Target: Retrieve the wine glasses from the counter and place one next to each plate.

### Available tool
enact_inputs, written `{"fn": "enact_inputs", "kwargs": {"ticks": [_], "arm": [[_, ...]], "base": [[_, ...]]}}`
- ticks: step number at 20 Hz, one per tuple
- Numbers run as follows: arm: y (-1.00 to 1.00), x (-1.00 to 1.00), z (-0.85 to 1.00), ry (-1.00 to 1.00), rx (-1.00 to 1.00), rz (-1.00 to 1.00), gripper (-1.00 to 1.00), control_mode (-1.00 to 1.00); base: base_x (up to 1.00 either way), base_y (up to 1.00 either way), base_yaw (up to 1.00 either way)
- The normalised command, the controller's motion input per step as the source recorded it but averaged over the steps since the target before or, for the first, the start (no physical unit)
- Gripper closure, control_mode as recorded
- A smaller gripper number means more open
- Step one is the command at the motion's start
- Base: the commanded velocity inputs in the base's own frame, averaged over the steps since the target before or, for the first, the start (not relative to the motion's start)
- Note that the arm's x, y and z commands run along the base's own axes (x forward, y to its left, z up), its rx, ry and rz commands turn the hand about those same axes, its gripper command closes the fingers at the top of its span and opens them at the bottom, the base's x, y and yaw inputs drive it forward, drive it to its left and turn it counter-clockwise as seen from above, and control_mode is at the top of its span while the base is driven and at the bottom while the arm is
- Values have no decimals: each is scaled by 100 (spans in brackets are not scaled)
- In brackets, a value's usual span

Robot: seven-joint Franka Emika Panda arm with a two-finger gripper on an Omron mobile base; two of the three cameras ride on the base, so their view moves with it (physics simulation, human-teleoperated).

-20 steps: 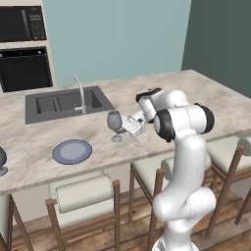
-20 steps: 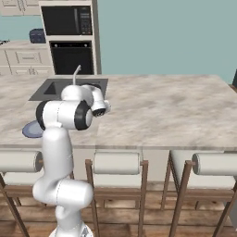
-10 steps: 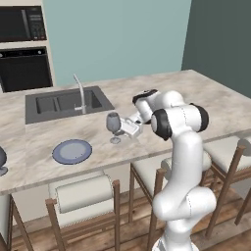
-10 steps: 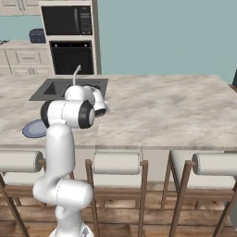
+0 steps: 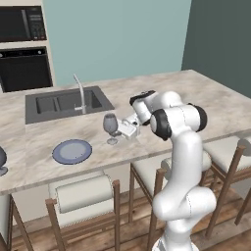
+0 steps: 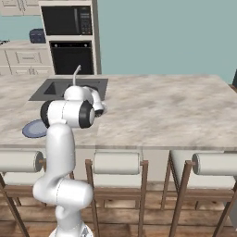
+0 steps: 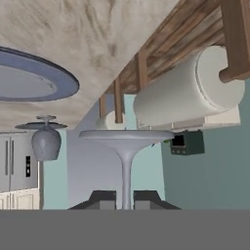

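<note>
A smoky grey wine glass [image 5: 111, 123] stands upright over the marble island, its foot at or just above the surface, right of a round grey-blue plate [image 5: 72, 151]. My gripper [image 5: 126, 129] comes in from the glass's right and is shut on the stem. In the inverted hand view the stem and round foot [image 7: 126, 137] rise between my fingertips [image 7: 104, 198], with my gripper [image 7: 126, 199] shut around the stem and the plate [image 7: 34, 80] beyond. A second wine glass [image 5: 1, 160] stands at the island's far left edge, also seen small as the far glass [image 7: 45, 140].
A dark sink [image 5: 66, 104] with a tap [image 5: 80, 93] lies behind the glass. Wooden stools with pale cushions [image 5: 83, 193] line the island's near edge. Ovens [image 6: 71, 39] and the cream-cabinet counter [image 6: 16, 46] stand at the back. The plate [image 6: 31, 129] is partly hidden by my arm.
The held glass has edged slightly left and down toward the island top. The grip stays shut and the plate has not moved.
</note>
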Motion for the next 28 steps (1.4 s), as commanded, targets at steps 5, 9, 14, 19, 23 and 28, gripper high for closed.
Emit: {"fn": "enact_inputs", "kwargs": {"ticks": [5,9,14,19,23,28], "arm": [[0,1,-26,0,0,0,100,-100],[0,1,-35,0,0,2,100,-100],[4,39,-25,2,0,0,100,-100],[11,53,-15,3,0,0,100,-100],[14,43,-14,2,0,0,100,-100],[10,30,-23,1,0,0,100,-100]], "base": [[0,0,0],[0,0,0],[0,0,0],[0,0,0],[0,0,0],[0,0,0]]}}
